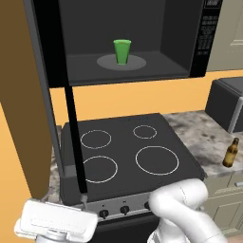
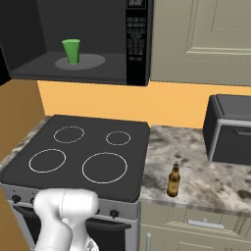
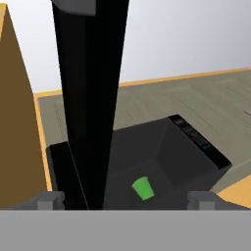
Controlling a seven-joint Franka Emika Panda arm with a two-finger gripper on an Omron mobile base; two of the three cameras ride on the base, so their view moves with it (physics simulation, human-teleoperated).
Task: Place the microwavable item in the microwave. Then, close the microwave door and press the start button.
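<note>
The green cup (image 1: 122, 51) (image 2: 71, 50) stands upright on the grey turntable inside the black microwave (image 1: 142, 71) (image 2: 98, 68). The microwave door (image 1: 42, 57) is swung wide open to the left, with its thin bar handle (image 1: 75, 142) hanging down over the stove. In the hand view the door (image 3: 88, 98) rises edge-on just ahead of my gripper (image 3: 125, 200). The gripper is open and holds nothing. The door's edge lies between its two fingertips (image 3: 49, 200), nearer the left one. Past the door the cup (image 3: 142, 188) shows small inside the microwave (image 3: 166, 157).
A black cooktop (image 1: 123, 152) (image 2: 78, 154) with knobs along its front lies under the microwave. A brown bottle (image 1: 231, 153) (image 2: 173, 180) stands on the marble counter (image 2: 206, 171) to the right, with a dark toaster oven (image 2: 230, 130) behind it. A brown wall panel (image 1: 19, 118) is at the left.
</note>
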